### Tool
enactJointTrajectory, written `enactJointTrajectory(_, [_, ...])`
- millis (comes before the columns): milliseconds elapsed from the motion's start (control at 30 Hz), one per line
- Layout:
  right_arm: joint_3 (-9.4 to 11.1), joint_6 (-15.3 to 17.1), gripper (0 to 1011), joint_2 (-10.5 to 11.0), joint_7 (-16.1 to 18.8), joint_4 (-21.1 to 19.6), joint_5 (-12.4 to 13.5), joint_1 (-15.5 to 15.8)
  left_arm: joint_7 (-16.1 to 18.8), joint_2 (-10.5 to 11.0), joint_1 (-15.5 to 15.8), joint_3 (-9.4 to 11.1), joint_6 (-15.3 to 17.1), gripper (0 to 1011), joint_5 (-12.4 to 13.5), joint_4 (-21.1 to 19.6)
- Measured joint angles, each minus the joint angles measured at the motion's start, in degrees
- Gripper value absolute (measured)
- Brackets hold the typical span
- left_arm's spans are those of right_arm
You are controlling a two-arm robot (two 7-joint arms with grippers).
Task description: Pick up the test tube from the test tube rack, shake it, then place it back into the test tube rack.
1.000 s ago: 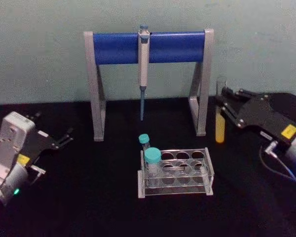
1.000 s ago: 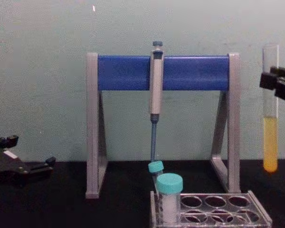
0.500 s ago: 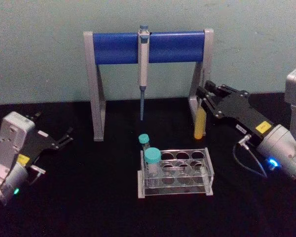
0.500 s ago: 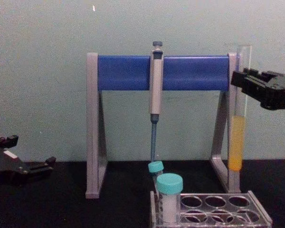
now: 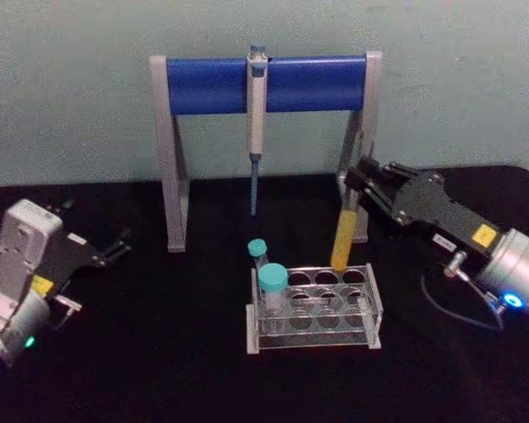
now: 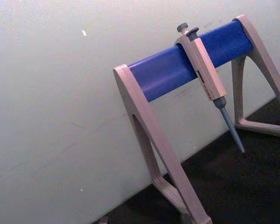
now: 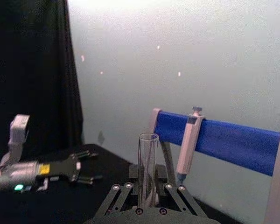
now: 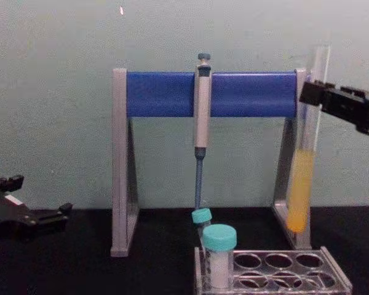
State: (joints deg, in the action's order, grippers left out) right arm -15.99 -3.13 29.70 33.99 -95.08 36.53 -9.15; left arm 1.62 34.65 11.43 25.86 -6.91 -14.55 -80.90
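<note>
Above one rack (image 5: 371,305), right gripper (image 5: 352,189) clamps one tilted tube (image 5: 342,239); two capped tubes (image 5: 271,280) stand racked; left gripper (image 5: 116,245) parked, fingers spread.

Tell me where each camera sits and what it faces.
Head: up high, looking down at the table; left gripper, right gripper holding the test tube above the test tube rack.
Chest: lower, looking level across; both grippers at its edges.
Left wrist: faces the pipette stand.
Right wrist: looks along its gripper, past the tube's mouth.
All share the pipette stand.
</note>
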Motion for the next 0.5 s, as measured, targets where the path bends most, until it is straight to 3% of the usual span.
enactJointTrajectory(133, [-0.4,-0.2,229,2.5,1.3,-0.3,-0.3,0.2,0.0,0.0,0.0,0.0,0.0,1001,0.0,0.0])
enactJointTrajectory(300, [-0.7,-1.0,229,4.9,0.1,-0.5,-2.7,0.5,0.0,0.0,0.0,0.0,0.0,1001,0.0,0.0])
enactJointTrajectory(500, [-1.3,-1.3,229,4.6,-1.4,0.2,-3.9,0.1,0.0,0.0,0.0,0.0,0.0,1001,0.0,0.0])
